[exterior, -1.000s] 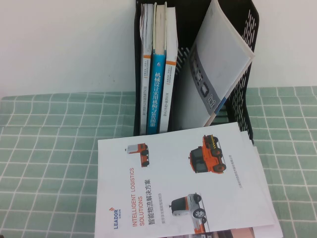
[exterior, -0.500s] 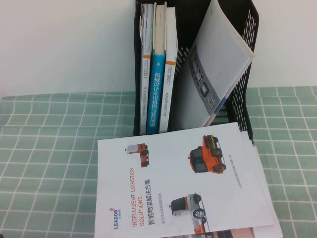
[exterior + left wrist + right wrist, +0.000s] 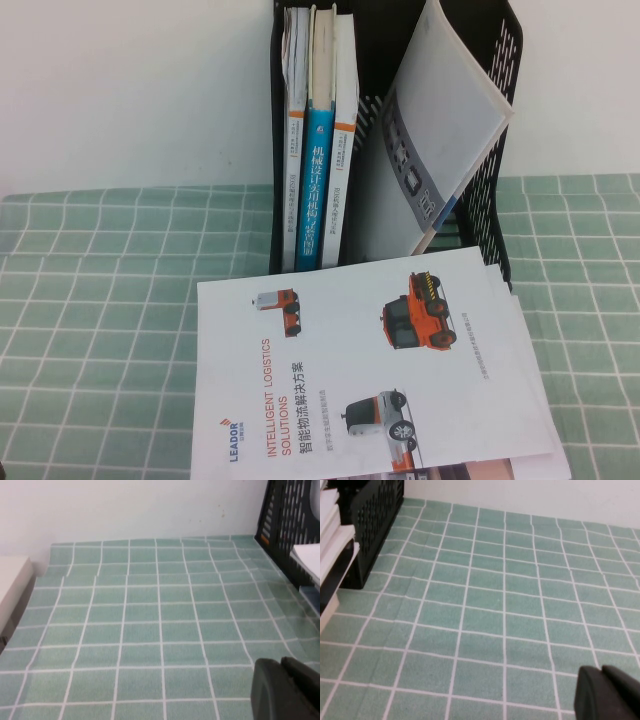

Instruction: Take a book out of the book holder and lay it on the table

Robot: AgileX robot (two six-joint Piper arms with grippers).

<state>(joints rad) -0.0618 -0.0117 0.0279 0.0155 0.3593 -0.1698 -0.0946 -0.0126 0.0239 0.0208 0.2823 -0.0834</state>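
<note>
Left gripper (image 3: 285,692) low over the table (image 3: 90,300), left of the book holder (image 3: 495,200); right gripper (image 3: 607,692) low on its right. Both clear of it; both pressed shut. Black, perforated, far centre, upright books (image 3: 318,150) inside.

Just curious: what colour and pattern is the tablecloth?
Light green with white grid lines, clearest in the left wrist view of the table.

Green grid-cloth table (image 3: 510,605), black perforated book holder (image 3: 372,515) at one edge, white pages (image 3: 332,535) beside it, right gripper (image 3: 607,695) low over cloth
</note>
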